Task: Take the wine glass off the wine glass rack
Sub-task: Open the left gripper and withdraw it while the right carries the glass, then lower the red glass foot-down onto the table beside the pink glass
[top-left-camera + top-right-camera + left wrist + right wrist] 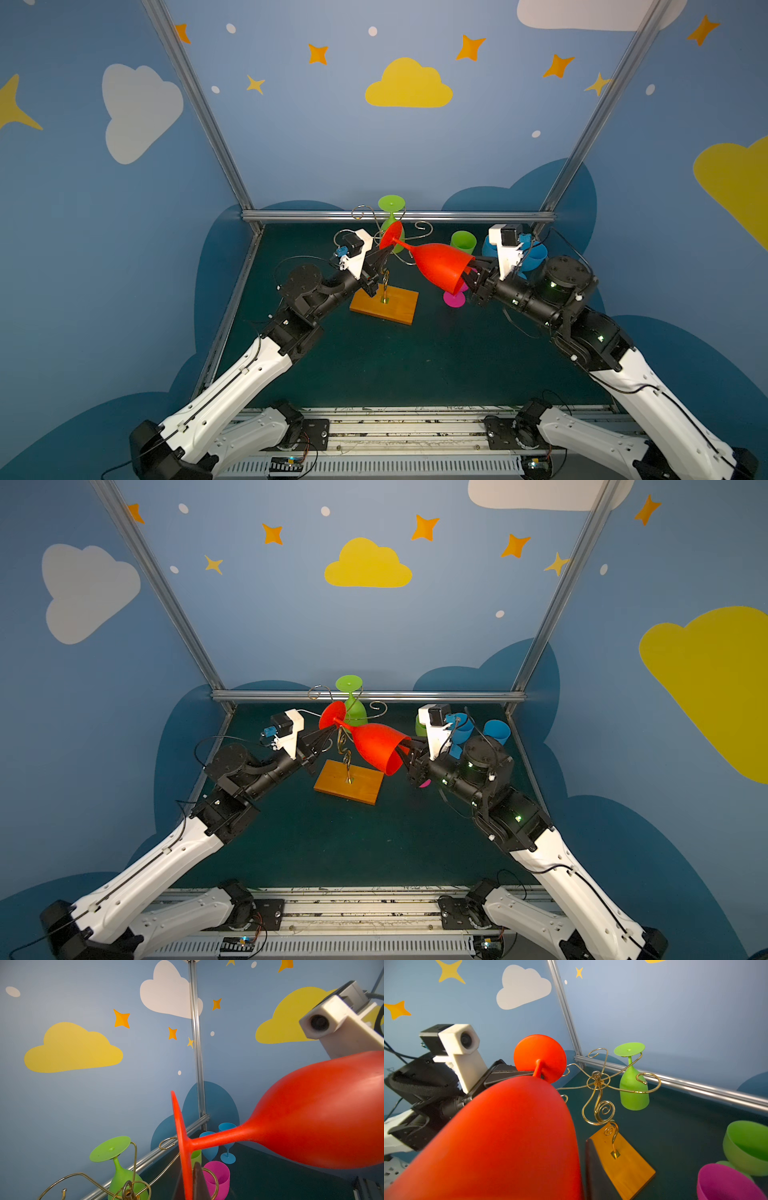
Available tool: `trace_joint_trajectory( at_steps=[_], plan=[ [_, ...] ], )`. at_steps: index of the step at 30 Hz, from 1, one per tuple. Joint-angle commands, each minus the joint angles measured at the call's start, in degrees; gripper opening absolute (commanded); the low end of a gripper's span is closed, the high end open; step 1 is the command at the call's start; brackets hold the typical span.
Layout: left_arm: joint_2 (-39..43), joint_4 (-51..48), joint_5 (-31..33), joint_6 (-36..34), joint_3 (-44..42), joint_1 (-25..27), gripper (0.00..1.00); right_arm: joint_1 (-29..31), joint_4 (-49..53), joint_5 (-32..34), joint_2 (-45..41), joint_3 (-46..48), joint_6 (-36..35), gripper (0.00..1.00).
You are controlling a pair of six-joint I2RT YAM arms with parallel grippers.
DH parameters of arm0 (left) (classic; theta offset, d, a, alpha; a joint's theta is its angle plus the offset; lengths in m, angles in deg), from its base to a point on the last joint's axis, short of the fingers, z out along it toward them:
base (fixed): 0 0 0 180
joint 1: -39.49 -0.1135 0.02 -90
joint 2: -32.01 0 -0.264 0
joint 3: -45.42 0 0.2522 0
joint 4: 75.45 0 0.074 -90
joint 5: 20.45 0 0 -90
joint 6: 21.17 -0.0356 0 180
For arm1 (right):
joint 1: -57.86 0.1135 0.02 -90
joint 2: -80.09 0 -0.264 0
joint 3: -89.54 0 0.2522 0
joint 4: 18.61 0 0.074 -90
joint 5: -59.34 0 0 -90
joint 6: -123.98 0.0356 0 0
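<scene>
While my left gripper [387, 250] pinches the foot of the red wine glass [440, 264], my right gripper [470, 267] pinches its rim. It lies sideways.

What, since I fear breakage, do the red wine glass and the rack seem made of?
The red wine glass looks like plastic: fully opaque, matte, no see-through or sharp glints. The rack looks like thin gold-toned metal wire, with bright highlights along its curls. Its base is probably varnished wood: flat orange-brown slab with a slight sheen.

Pink cup [724, 1182] stands beside green cup [745, 1147], blue glasses [496, 730].
</scene>
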Motion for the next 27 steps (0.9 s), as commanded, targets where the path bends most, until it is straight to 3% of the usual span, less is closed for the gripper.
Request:
trace_joint_trajectory(
  at_steps=[1, 2, 5, 8, 12, 18, 27],
  plan=[
    [0.5, 1.1, -0.7, 0.5, -0.1, -0.3, 0.15, -0.4, -1.5, 0.6, -0.8, -1.8, 0.1, 0.00],
    [0.6, 1.1, -0.5, 0.5, -0.1, -0.4, 0.23, -0.4, -1.2, 1.1, -1.1, -1.8, 0.1, 0.00],
    [1.1, 1.1, 1.3, 0.7, -0.4, -0.4, 0.61, -0.5, 0.4, 3.9, -2.8, -2.2, -0.5, 0.00],
    [2.3, 1.0, 3.4, 0.5, -1.2, -0.6, 0.77, -0.8, 3.2, 7.0, -4.9, -2.9, -1.7, 0.00],
    [4.3, 0.2, 6.6, 0.3, -1.9, -1.8, 0.87, -0.9, 8.9, 10.5, -8.1, -4.7, -4.1, 0.00],
    [8.9, -2.5, 9.7, 1.4, -3.0, -7.0, 0.92, -0.9, 25.5, 14.4, -10.6, -10.7, -8.1, 0.00],
    [14.3, -1.9, 11.8, 6.8, -7.1, -20.0, 0.96, -0.6, 43.3, 11.4, -9.0, -9.6, -9.4, 0.00]
  ],
)
